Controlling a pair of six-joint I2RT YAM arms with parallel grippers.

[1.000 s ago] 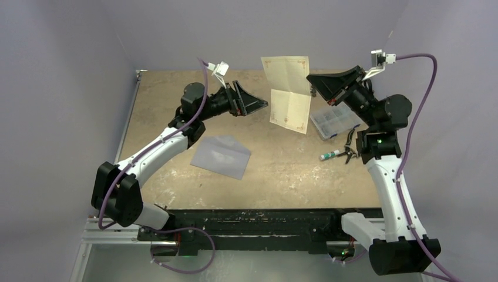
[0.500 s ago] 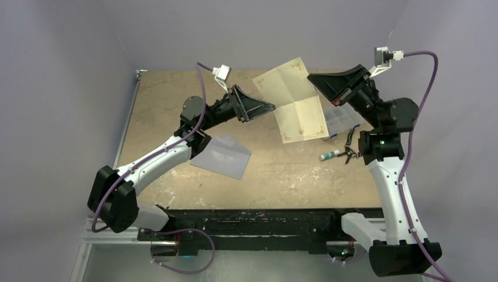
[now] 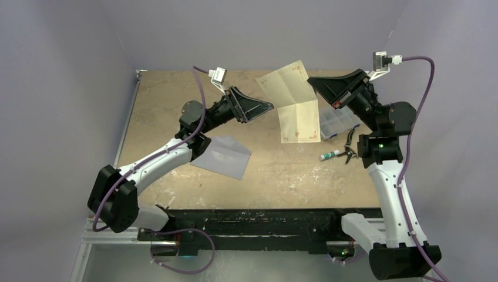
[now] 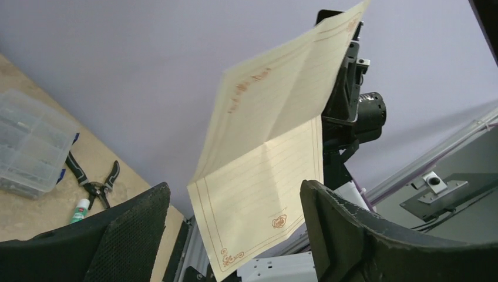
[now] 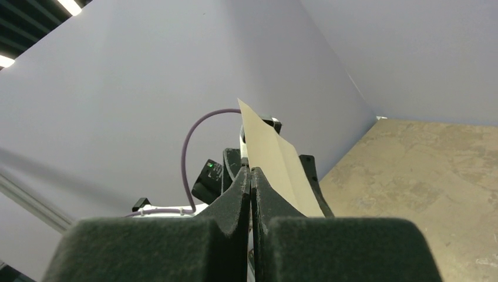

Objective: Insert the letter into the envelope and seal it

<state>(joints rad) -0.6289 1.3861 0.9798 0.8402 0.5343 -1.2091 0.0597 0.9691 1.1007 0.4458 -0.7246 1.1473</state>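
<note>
Above table (image 3: 282, 170), right gripper (image 3: 313, 81) seemingly aloft

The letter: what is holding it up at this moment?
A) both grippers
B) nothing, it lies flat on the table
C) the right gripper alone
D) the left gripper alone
C: the right gripper is shut on the edge of the letter, while the left gripper is open and not closed on the sheet.

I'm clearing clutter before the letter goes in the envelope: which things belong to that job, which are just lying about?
Job: letter, held by right gripper; envelope; left gripper.
Lying about: clear compartment box; pliers; green-tipped tube.
</note>
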